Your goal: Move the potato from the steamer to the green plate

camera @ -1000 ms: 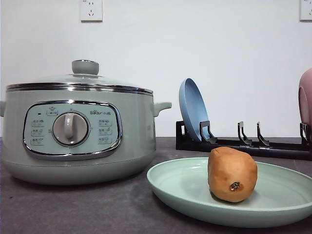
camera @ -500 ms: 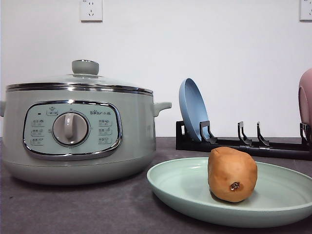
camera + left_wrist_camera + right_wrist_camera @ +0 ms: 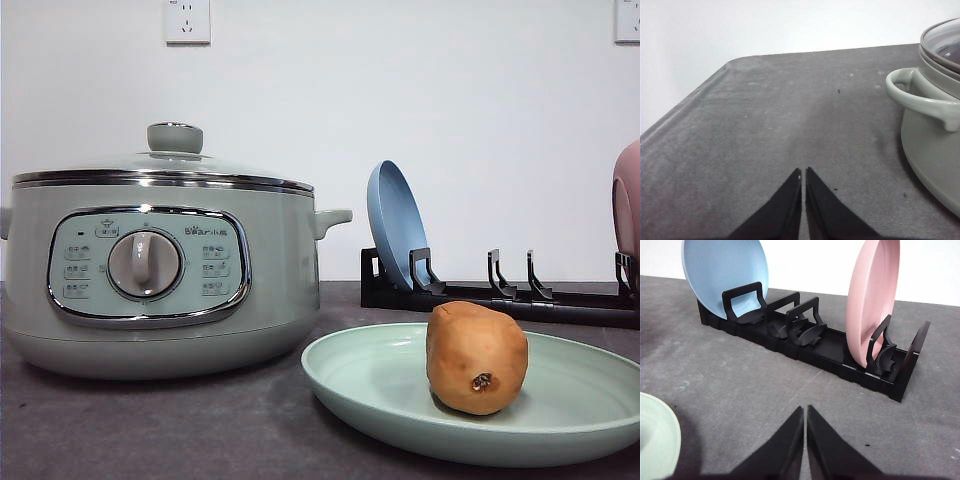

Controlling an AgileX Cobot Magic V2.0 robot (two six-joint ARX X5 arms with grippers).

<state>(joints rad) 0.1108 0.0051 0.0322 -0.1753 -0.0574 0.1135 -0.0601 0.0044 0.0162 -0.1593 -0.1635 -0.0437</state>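
Black fingertips on my left gripper [image 3: 803, 172] are pressed together with nothing between them, poised over bare grey table [image 3: 765, 115]; just off to one side I see the steamer [image 3: 935, 125], its side handle [image 3: 920, 97] and the edge of its glass lid [image 3: 942, 45]. My right gripper [image 3: 804, 411] is likewise closed and empty above the table, with the green plate [image 3: 655, 440] rim at the corner of its view and a black rack [image 3: 810, 347] beyond, holding a blue plate [image 3: 725, 275] and a pink plate [image 3: 872, 297] on edge. From the front, the potato [image 3: 477, 357] sits on the green plate [image 3: 370, 385], its dark eye spot facing me, right of the lidded steamer [image 3: 160, 265] and in front of the rack [image 3: 500, 295].
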